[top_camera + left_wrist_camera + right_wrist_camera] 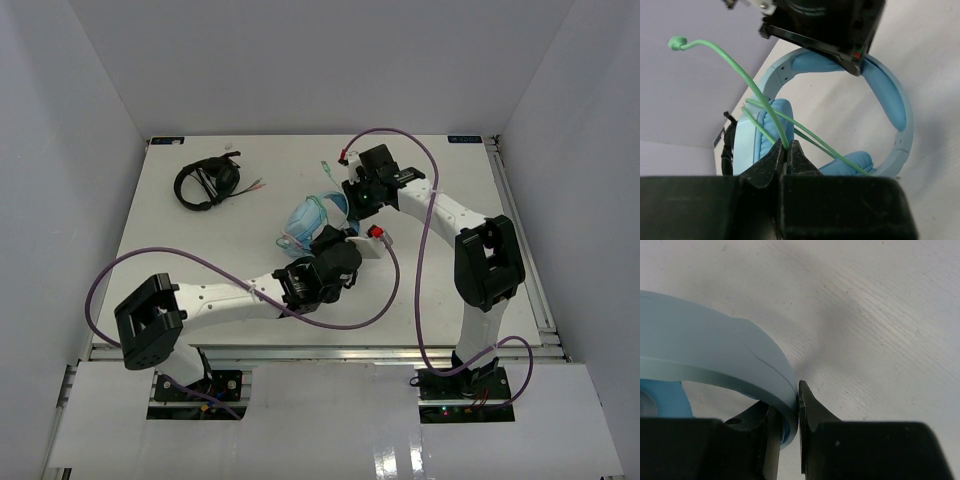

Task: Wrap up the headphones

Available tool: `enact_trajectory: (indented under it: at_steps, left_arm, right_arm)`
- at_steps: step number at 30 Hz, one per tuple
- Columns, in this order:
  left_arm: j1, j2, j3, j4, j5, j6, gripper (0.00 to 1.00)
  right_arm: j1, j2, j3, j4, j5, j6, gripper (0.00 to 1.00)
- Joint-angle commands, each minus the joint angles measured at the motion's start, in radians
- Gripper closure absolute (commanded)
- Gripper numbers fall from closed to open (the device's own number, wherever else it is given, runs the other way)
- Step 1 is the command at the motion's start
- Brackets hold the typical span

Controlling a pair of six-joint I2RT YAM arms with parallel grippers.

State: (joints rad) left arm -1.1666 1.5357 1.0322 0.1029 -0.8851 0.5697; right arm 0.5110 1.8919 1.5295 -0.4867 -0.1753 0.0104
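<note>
The left gripper [788,150] is pinching the thin, likely limp cable [760,97]; the right gripper [799,400] is clamping the headphones [902,130] by the stiff-looking headband [715,355].

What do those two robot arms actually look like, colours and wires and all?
The left arm and right arm have white tubular links joined by chunky black housings. A thin purple cable loops loosely beside each, ending in a small red plug near the wrist. The left pincer and right pincer are matte black, each with two pointed fingers.

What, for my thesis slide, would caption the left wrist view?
Left gripper pinching the pale green cable in front of the light blue headphones.
</note>
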Motion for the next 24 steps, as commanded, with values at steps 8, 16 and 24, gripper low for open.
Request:
enact_trajectory:
  at_steps: [8, 16, 24]
  left_arm:
    - [-0.019, -0.115, -0.191, 0.039, 0.196, 0.332, 0.98]
    - [-0.003, -0.165, -0.242, 0.106, 0.231, 0.437, 0.95]
    - [0.008, -0.241, -0.298, 0.108, 0.328, 0.516, 0.99]
  right_arm:
    - [-0.017, -0.013, 0.072, 0.066, -0.035, 0.040, 0.92]
    - [-0.018, -0.011, 0.079, 0.055, -0.040, 0.032, 0.92]
    - [-0.017, -0.004, 0.088, 0.045, -0.104, 0.000, 0.92]
